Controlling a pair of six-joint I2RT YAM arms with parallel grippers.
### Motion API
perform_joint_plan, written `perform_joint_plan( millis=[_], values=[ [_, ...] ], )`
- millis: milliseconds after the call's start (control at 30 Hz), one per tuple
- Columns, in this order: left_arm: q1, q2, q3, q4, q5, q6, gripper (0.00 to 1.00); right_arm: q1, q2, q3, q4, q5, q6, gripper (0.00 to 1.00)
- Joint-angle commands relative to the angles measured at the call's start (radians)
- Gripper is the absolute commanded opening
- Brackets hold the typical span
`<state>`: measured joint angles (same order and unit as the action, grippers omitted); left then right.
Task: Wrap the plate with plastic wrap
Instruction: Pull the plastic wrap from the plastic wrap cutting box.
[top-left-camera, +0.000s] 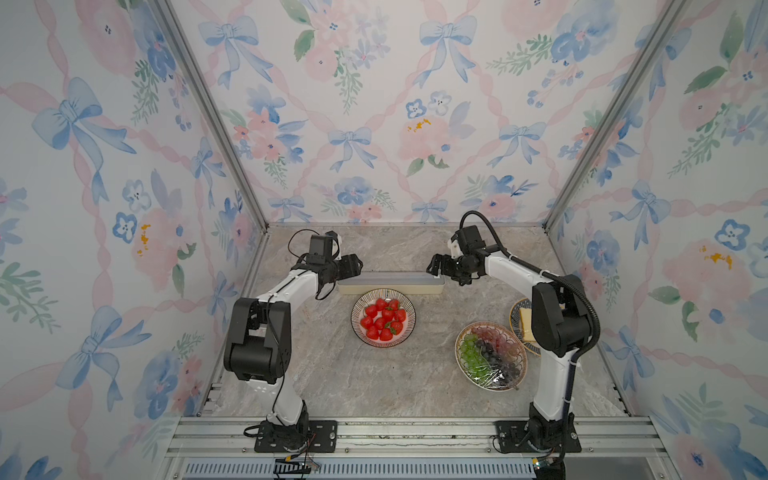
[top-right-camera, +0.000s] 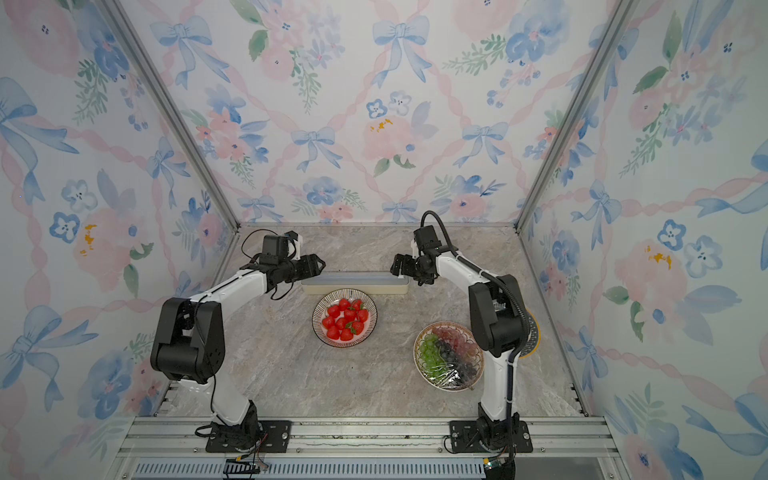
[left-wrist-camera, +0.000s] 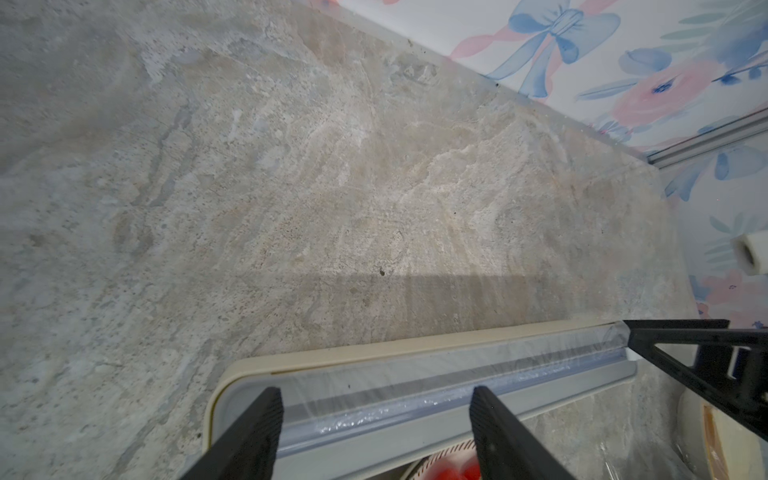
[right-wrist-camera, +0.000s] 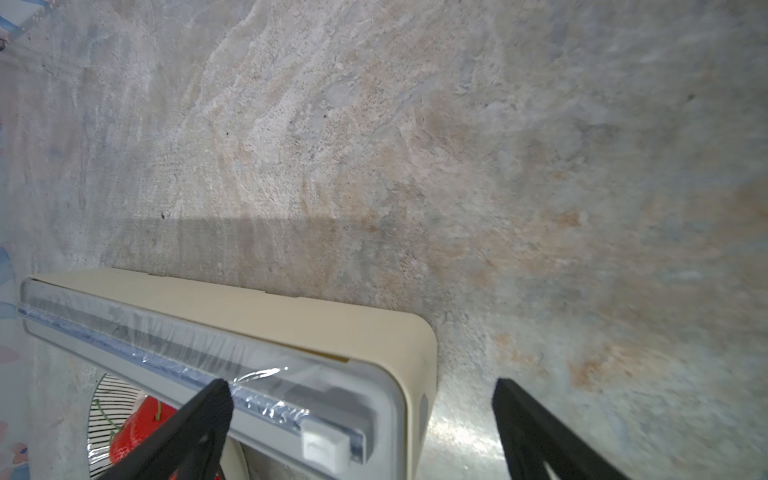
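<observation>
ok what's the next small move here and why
Probably close the open left gripper and right gripper on the clear crinkly film along the long cream box: each hovers at one end, and the striped plate of strawberries in front is uncovered.

Left arm (top-left-camera: 286, 286) and right arm (top-left-camera: 515, 270) bent inward, left pincer (top-left-camera: 358, 266) jaws apart, right pincer (top-left-camera: 431, 267) spread wide, tips facing

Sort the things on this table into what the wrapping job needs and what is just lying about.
Job: plastic wrap, its cream box, unwrapped strawberry plate.
Lying about: grape plate, already film-covered; half-hidden plate with a yellow block.
</observation>
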<state>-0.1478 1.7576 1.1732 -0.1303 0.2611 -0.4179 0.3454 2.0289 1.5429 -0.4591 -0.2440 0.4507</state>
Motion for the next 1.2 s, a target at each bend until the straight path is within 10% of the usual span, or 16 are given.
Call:
perform_joint_plan(
  millis=[0,600,1167],
  values=[
    [-0.024,0.040,0.058,-0.110,-0.080,0.065,0.73,0.009,0.020,0.038,-0.068,0.029,-0.038,0.99],
    [-0.084,0.099,0.187,-0.293,-0.281,0.151,0.70,0.009,0.035,0.053,-0.108,0.044,-0.069,1.00],
    [-0.143,0.190,0.216,-0.307,0.000,0.176,0.66,0.019,0.048,0.043,-0.074,-0.016,-0.030,1.00]
  ],
)
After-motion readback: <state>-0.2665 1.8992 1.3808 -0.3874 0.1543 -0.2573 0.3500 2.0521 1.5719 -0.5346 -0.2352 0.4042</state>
